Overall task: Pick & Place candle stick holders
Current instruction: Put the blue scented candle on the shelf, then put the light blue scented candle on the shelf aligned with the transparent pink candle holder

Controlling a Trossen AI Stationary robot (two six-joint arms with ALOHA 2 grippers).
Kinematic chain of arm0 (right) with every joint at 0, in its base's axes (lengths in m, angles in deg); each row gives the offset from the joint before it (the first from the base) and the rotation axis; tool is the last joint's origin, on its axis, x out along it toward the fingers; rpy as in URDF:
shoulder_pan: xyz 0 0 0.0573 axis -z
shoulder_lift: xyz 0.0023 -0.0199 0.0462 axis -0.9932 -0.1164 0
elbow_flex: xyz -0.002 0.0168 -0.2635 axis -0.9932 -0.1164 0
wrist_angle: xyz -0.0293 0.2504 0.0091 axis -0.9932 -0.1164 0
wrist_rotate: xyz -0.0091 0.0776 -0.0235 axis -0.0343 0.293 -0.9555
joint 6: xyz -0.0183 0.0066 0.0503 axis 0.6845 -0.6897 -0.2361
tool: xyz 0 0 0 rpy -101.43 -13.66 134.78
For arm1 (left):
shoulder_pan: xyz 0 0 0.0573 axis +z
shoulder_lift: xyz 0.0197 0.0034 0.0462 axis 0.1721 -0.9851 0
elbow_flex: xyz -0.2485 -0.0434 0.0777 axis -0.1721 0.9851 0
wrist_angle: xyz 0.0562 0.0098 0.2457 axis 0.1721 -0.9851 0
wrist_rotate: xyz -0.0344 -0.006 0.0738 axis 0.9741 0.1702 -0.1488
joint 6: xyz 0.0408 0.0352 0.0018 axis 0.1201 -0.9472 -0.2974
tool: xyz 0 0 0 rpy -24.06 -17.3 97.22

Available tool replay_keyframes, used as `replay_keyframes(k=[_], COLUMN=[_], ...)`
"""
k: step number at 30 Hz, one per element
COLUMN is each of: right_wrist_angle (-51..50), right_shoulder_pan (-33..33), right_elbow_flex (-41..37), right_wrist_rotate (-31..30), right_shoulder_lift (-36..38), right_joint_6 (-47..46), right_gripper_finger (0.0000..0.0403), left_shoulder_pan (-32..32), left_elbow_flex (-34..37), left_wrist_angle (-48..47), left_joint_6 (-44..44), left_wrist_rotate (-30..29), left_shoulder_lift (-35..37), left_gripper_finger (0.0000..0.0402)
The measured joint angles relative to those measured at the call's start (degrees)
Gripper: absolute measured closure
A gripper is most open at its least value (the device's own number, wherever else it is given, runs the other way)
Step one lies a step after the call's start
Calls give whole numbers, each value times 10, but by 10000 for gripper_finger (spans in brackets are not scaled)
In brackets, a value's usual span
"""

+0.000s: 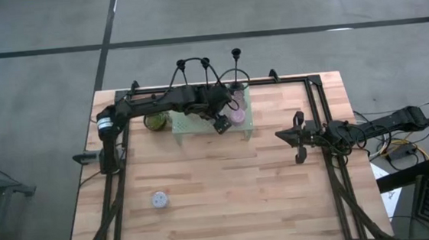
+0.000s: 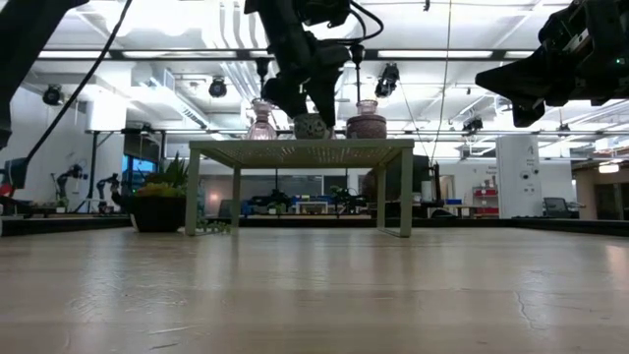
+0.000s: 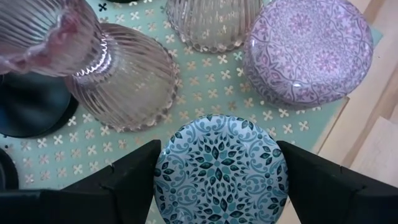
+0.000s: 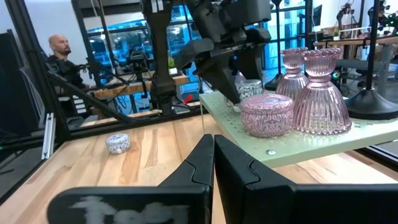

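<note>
A mint-green perforated shelf (image 1: pixel 246 125) stands at the table's far middle. On it are two pink ribbed glass holders (image 3: pixel 124 81) (image 3: pixel 205 25), a lavender patterned round holder (image 3: pixel 308 53) and three tall black candlesticks (image 1: pixel 205 62). My left gripper (image 3: pixel 221 168) is over the shelf's near edge (image 1: pixel 221 124), part open around a pale blue patterned round holder (image 3: pixel 221 171). One more small round holder (image 1: pixel 159 199) sits alone on the table at the near left. My right gripper (image 4: pixel 213 152) is shut and empty, hovering right of the shelf (image 1: pixel 299 138). My left gripper has the pale blue holder pinched between its two fingers, one on each opposite side of the round wall (image 3: pixel 160 171). The fingers come from above, pointing down. The holder is upright, at the shelf top (image 2: pixel 312 126); whether it rests on it I cannot tell.
A small potted green plant (image 1: pixel 153 122) stands on the table just left of the shelf. Black frame rails (image 1: pixel 317 112) run along the table's sides and back. A person (image 4: pixel 59 50) sits beyond the table's left side. Bare wood lies in front of the shelf.
</note>
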Motion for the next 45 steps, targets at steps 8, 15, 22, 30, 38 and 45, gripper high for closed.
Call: replay_keyframes(k=[8, 15, 22, 30, 38, 45], right_wrist_angle=[0, 0, 0, 0, 0, 0], right_shoulder_pan=[0, 0, 0, 0, 0, 0], right_elbow_flex=[0, 0, 0, 0, 0, 0], right_wrist_rotate=[0, 0, 0, 0, 0, 0], right_shoulder_lift=[0, 0, 0, 0, 0, 0], right_joint_6=[0, 0, 0, 0, 0, 0], right_gripper_finger=[394, 394, 394, 394, 394, 394], left_shoulder_pan=[0, 0, 0, -2, -2, -5], left_elbow_flex=[0, 0, 1, 1, -21, -55], left_wrist_angle=[0, 0, 0, -1, -1, -10], left_joint_6=[2, 4, 7, -15, -26, -24], left_wrist_rotate=[0, -3, -13, -10, -7, 2], left_shoulder_lift=[0, 0, -1, -1, 0, 1], left_gripper_finger=[96, 87, 51, 47, 48, 48])
